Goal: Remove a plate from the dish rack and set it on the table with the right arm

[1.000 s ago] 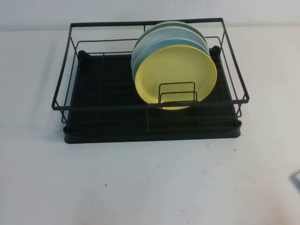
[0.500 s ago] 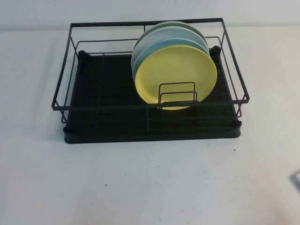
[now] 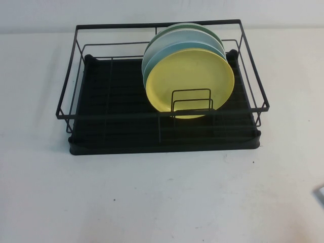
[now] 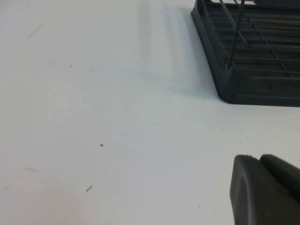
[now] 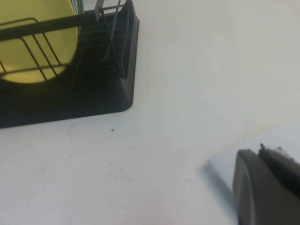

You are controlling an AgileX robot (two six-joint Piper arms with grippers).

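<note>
Plate (image 3: 190, 83) may snag the dish rack (image 3: 162, 136) dividers when you lift; right gripper (image 5: 267, 187) and left gripper (image 4: 265, 190) sit parked near you, both closed and empty

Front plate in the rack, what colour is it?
Yellow, clearest in the high view: plate.

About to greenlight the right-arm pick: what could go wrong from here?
1. The round yellow plastic plate leans against a light blue plate; pulling it may drag that one along.
2. Upright wire dividers cross its lower edge and could snag it in the black wire dish rack.
3. The left gripper and right gripper sit low over the white table, far from the plate.
</note>
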